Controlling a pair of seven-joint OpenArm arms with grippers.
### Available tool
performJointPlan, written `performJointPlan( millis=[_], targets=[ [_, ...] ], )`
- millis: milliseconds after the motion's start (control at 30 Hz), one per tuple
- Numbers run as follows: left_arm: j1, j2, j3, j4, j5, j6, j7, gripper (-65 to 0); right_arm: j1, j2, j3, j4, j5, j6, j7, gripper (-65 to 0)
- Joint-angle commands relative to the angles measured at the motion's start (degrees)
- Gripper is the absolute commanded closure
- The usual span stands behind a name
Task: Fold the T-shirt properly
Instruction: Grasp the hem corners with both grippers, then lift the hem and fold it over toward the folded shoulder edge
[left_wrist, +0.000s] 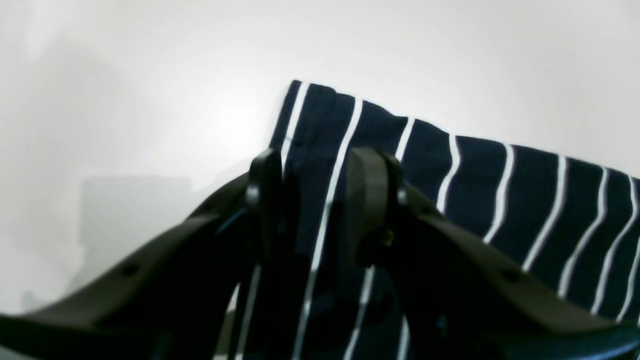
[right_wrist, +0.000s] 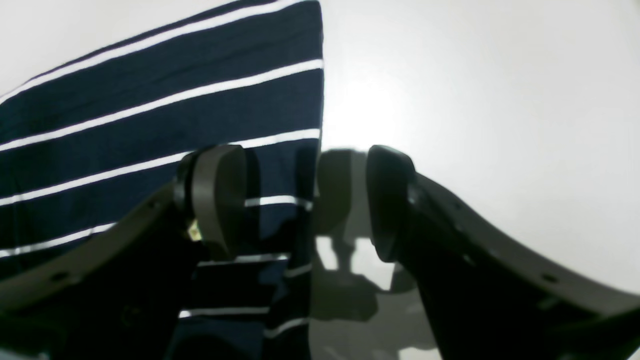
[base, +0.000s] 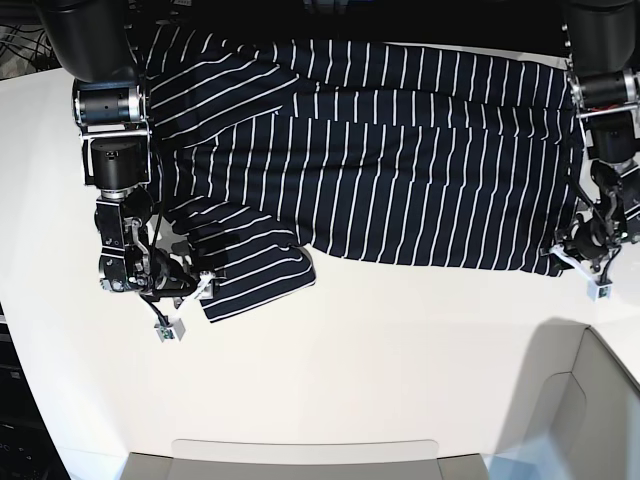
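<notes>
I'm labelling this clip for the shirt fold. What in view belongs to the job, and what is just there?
Belongs to the job:
- T-shirt, spread across the table
- left claw, jaws apart at the shirt's corner
- right claw, open at the sleeve edge

Just there:
- white table
- grey tray edges along the near side

Bare white table (base: 400, 340) lies open in front of the T-shirt (base: 400, 150), which spreads between the left gripper (base: 585, 255) and right gripper (base: 190, 285), filling the table's far side.
</notes>
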Motion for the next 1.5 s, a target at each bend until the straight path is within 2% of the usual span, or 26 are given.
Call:
performJointPlan(
  millis=[0, 333, 467, 500, 633, 700, 867, 933, 1133, 1300, 1467],
  targets=[
    [-1.8, -1.4, -0.1, -0.2, -0.3, 0.2, -1.7, -22.9, 1.4, 0.1, 0.1, 0.6, 0.2, 0.1, -0.3, -37.4],
    [-1.6, -1.4, -0.1, -2.1, -0.2, 0.2, -3.4, -22.9, 1.4, 0.1, 0.1, 0.6, 0.2, 0.1, -0.3, -37.4],
    [-1.7, -0.8, -0.1, -2.2, 5.3, 0.2, -3.1, -22.9, 1.4, -0.2, -1.1, 0.6, 0.2, 0.1, -0.4, -37.3],
    [-1.6, 0.0, -0.2, -2.2, 6.8, -0.6, -3.1, -22.9, 1.4, -0.4, -2.9, 0.6, 0.2, 0.1, -0.4, -37.3],
    [-1.4, 2.0, -0.2, -2.9, 10.4, -9.3, -2.2, -22.1, 1.7, -0.6, -8.2, 0.6, 0.3, 0.1, -0.4, -34.5],
    [-1.8, 2.6, -0.6, -5.9, 10.9, -10.6, -2.1, -18.2, 2.0, -0.8, -8.9, 0.6, 0.3, 0.1, -0.4, -29.0],
    [-3.1, 3.4, -0.6, -10.7, 11.0, -10.5, -4.5, 0.0, 3.1, -0.8, -9.2, 0.5, 0.3, 0.0, -0.4, -8.9],
    [-3.2, 3.4, -0.6, -10.7, 11.0, -10.5, -4.7, 0.0, 3.6, -0.8, -8.8, -0.1, 0.3, -0.1, -0.4, -0.8],
    [-4.4, 3.3, -0.7, -10.7, 11.0, -10.5, -5.0, 0.0, 10.6, -0.8, -9.2, -9.2, 0.3, 0.0, 1.0, 0.0],
    [-7.5, 3.3, -3.9, -10.7, 11.0, -3.6, -5.0, 0.0, 15.8, -0.8, -9.4, -15.9, 0.2, 0.1, 7.8, 0.0],
    [-10.6, 3.3, -7.7, -10.7, 11.0, -2.3, -5.0, 0.0, 21.7, -0.8, -9.4, -20.4, 0.2, 0.1, 9.5, 0.0]
  ],
)
